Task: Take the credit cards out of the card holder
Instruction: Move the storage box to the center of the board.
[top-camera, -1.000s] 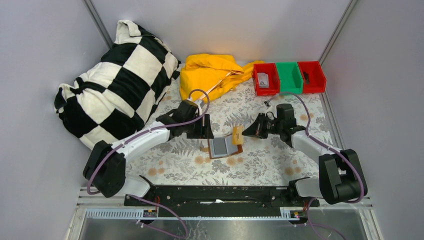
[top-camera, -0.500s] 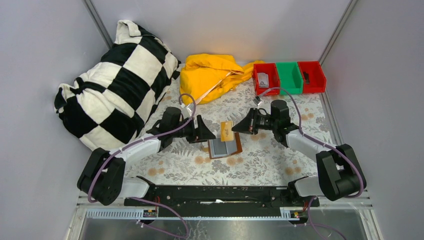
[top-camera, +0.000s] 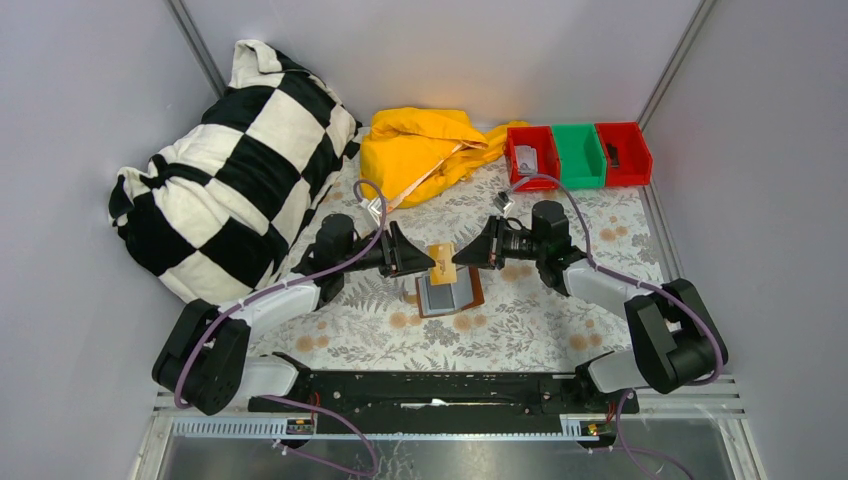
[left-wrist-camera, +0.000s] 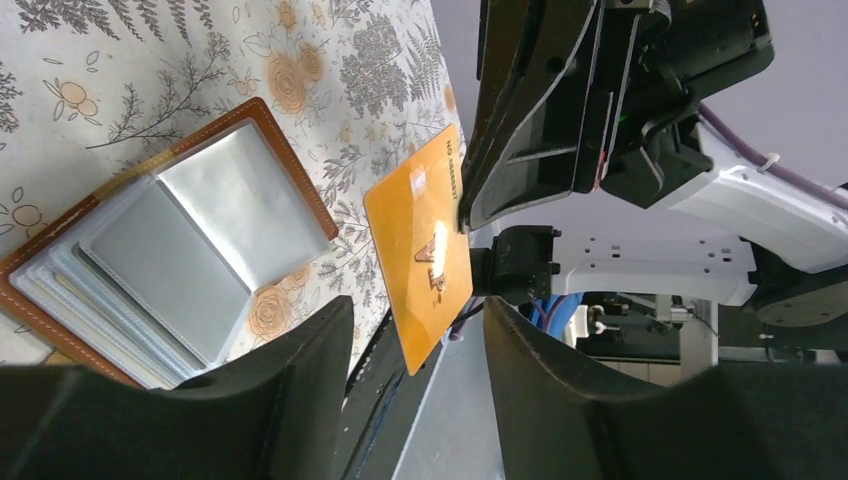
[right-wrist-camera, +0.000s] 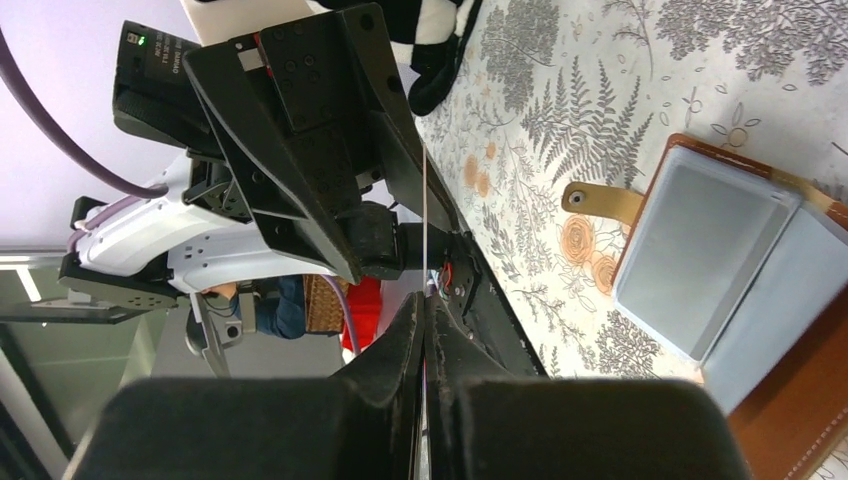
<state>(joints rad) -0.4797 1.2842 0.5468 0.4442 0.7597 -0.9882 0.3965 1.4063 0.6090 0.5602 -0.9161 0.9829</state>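
A white cloth printed with grey ferns and orange flowers (top-camera: 520, 320) covers the table between plain grey walls. At the back lie a black-and-white checked pillow (top-camera: 230, 160), a crumpled yellow cloth (top-camera: 425, 145) and a row of red, green and red plastic bins (top-camera: 580, 181).

The small brown leather-look card holder (top-camera: 446, 294) lies spread open and flat on the cloth, between the two arms, its grey sleeves facing up. Nothing touches it. It seems to have been left there because the work of this moment is done in the air above it.

A thin orange-gold credit card (left-wrist-camera: 420, 260) is out of the holder and held upright over its far edge. The right gripper (right-wrist-camera: 424, 335) has its fingers pressed together on one edge of the card, which its own camera sees only as a fine line. That narrow edge grip leaves most of the card's face free.

The left gripper (top-camera: 420, 262) faces it from the other side, fingers half open. We take this for a handover, with the free face offered to the left arm. Its wrist view shows the card's lower corner framed by the open fingers, but we cannot tell whether the card is already inside the gap.

We cannot see whether other cards remain in the sleeves.
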